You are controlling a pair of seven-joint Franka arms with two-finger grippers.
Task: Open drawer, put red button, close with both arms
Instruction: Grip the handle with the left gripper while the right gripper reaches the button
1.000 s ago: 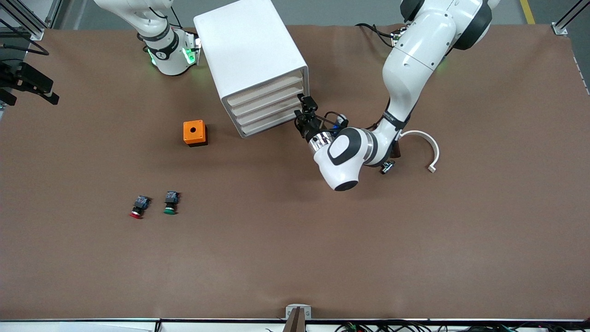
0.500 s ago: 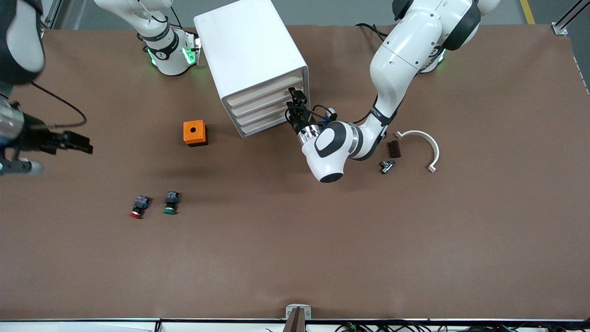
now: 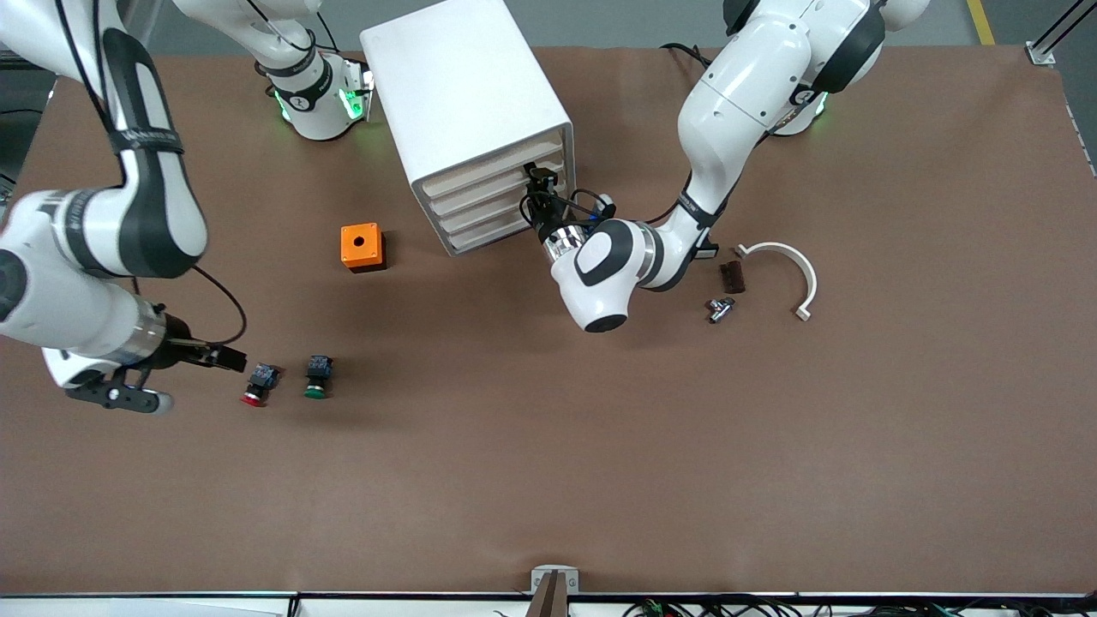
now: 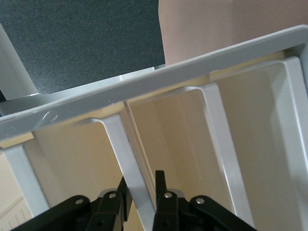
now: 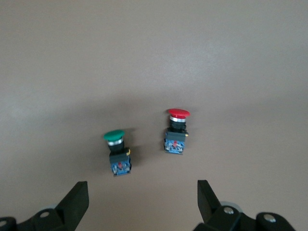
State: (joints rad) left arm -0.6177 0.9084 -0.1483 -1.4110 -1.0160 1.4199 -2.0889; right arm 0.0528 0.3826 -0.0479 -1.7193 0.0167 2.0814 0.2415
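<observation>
The white cabinet [image 3: 463,103] stands near the arms' bases, its four drawers all pushed in. My left gripper [image 3: 538,178] is at its front. In the left wrist view the gripper [image 4: 142,180] is shut on the pale front edge of an upper drawer [image 4: 130,154]. The red button [image 3: 254,383] lies on its side on the brown table, next to the green one [image 3: 316,377]. My right gripper [image 3: 233,360] is open and empty, still high above the table beside the red button, toward the right arm's end. The right wrist view shows the red button [image 5: 176,132] ahead of the gripper [image 5: 142,192].
An orange box with a hole [image 3: 361,245] sits between the buttons and the cabinet. A white curved piece [image 3: 806,266], a small dark block [image 3: 731,276] and a metal fitting [image 3: 718,308] lie toward the left arm's end. The green button [image 5: 117,151] also shows in the right wrist view.
My left gripper moved in onto the drawer front. My right arm swung in from the table's end and came down toward the red button.
</observation>
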